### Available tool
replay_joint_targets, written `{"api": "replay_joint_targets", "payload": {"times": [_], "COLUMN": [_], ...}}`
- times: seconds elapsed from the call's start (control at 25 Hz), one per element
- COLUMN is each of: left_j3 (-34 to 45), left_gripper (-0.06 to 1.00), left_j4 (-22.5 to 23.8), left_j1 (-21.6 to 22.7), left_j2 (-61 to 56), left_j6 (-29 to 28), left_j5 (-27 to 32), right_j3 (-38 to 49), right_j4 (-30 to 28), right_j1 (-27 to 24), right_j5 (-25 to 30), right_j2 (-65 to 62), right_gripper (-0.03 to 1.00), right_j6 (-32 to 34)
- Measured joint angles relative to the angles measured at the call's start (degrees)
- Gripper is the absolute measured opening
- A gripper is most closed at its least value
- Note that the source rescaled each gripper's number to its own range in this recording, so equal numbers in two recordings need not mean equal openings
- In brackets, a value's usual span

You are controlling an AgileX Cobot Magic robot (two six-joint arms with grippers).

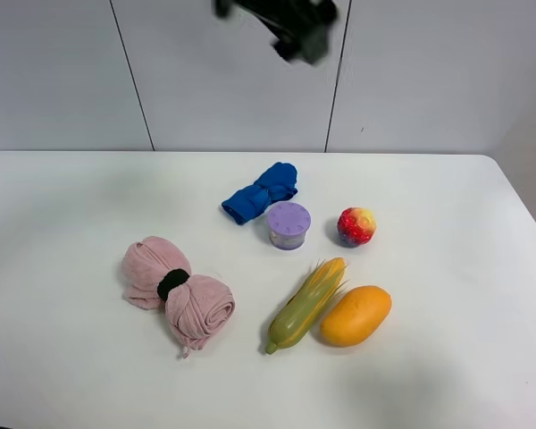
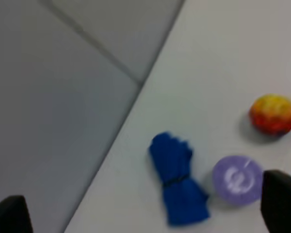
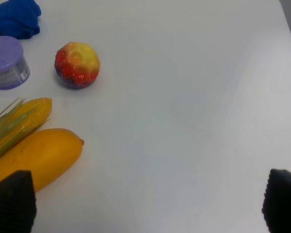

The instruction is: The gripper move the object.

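Note:
The red and yellow ball [image 1: 356, 226] with a purple-blue patch rests on the white table, right of the lilac cup. It also shows in the left wrist view [image 2: 274, 114] and in the right wrist view [image 3: 77, 64]. My left gripper [image 1: 299, 31] is a blurred black shape high above the table's back edge, far from the ball; in its own view [image 2: 145, 213] the jaws stand wide apart and empty. My right gripper [image 3: 145, 201] is open and empty, well to the side of the ball, and is out of the exterior high view.
A lilac lidded cup [image 1: 288, 223] and a blue cloth [image 1: 261, 192] lie left of the ball. An orange mango [image 1: 355, 315] and a corn cob [image 1: 305, 304] lie in front of it. A pink rolled cloth [image 1: 177, 295] lies at the left.

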Motion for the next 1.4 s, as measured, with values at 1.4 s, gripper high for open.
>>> {"api": "replay_joint_targets", "payload": {"times": [1.4], "left_j3": [63.52], "left_gripper": [0.93], "left_j4": [-3.21], "left_j1": [44.1], "left_j2": [-101.14], "left_j6": [-13.54], "left_j5": [6.51], "right_j3": [0.0], "right_j4": [0.0], "right_j1": [0.0], "right_j5": [0.0], "right_j2": [0.0], "right_gripper": [1.0], "right_j6": [0.0]}}
